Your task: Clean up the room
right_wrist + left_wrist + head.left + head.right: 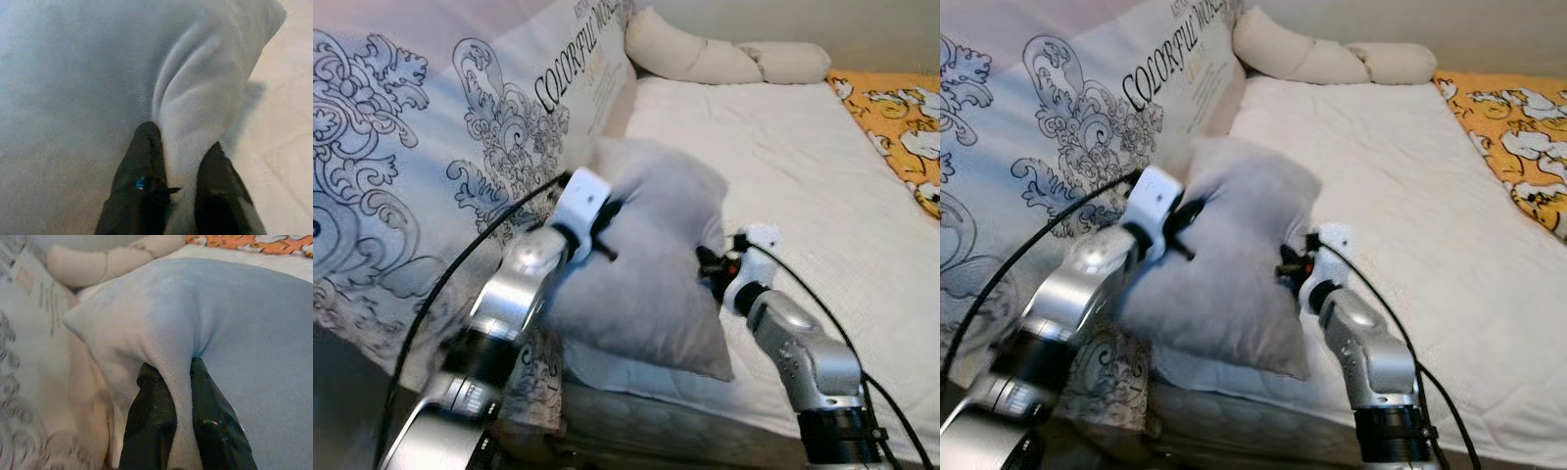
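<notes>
A grey pillow (651, 255) is held up over the near edge of the bed (803, 176), between both arms. My left gripper (607, 230) is shut on a fold at the pillow's left side; its fingers (146, 426) pinch the fabric. My right gripper (710, 264) is shut on a fold at the pillow's right edge, with its fingers (142, 186) around the cloth. The pillow (1229, 255) hangs tilted, its lower corner over the mattress edge.
A large white fabric-covered panel with grey scrollwork and black lettering stands along the bed's left side. A long cream bolster lies at the head of the bed. An orange patterned blanket (901, 117) covers the far right. The white sheet in the middle is bare.
</notes>
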You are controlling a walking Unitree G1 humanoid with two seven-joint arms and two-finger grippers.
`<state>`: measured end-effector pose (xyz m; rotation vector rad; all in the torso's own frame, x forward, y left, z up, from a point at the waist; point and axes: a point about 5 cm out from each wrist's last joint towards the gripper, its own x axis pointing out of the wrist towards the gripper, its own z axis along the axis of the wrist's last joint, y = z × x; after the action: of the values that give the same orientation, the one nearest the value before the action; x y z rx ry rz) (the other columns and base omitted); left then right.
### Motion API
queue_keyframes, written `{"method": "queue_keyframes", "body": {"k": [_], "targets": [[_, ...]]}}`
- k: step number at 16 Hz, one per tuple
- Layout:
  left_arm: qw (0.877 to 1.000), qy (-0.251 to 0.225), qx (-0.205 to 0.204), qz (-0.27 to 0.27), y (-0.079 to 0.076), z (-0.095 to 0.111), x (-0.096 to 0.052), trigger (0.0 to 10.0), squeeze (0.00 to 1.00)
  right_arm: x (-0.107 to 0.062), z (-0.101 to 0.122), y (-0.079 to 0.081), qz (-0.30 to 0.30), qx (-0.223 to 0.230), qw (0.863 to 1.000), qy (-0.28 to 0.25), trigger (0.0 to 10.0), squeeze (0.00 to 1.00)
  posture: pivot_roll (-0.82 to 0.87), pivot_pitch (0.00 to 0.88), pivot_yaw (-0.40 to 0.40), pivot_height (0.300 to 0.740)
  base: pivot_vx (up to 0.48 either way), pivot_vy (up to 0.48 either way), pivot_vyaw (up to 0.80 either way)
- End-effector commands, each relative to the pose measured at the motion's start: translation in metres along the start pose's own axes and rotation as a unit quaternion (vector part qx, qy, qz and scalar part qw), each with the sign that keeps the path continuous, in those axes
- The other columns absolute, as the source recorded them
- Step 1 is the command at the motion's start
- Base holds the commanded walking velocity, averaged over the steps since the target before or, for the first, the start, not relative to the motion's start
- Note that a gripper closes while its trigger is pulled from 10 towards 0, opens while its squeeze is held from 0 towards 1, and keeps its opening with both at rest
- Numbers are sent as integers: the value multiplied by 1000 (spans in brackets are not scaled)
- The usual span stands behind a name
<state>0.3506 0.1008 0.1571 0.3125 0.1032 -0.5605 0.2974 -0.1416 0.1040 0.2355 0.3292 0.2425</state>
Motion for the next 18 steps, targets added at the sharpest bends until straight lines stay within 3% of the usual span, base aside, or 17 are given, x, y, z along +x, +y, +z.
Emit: {"method": "queue_keyframes", "body": {"k": [1, 10, 13, 14, 18], "targets": [[999, -26, 21, 1, 5, 16, 10, 10000, 0, 1, 10, -7, -16, 2, 1000, -22, 10000, 1000, -51, 0, 31, 740, 0, 0, 0], [997, -31, 1, 74, 13, 32, 45, 10000, 0, -7, 27, -13, 47, -6, 998, -49, 10000, 1000, -65, 0, 30, 740, 0, 0, 0], [991, -36, -34, 121, 17, 37, 47, 10000, 0, -15, 36, -10, 109, -47, 992, -52, 10000, 1000, -69, 0, 36, 740, 0, 0, 0], [990, -39, -22, 135, 17, 38, 48, 10000, 0, -25, 40, -8, 171, -76, 981, -48, 10000, 1000, -70, 0, 38, 740, 0, 0, 0], [992, -44, 46, 104, 7, 39, 51, 10000, 0, -50, 55, -22, 251, -95, 963, -33, 10000, 1000, -74, 0, 45, 740, 0, 0, 0]]}}
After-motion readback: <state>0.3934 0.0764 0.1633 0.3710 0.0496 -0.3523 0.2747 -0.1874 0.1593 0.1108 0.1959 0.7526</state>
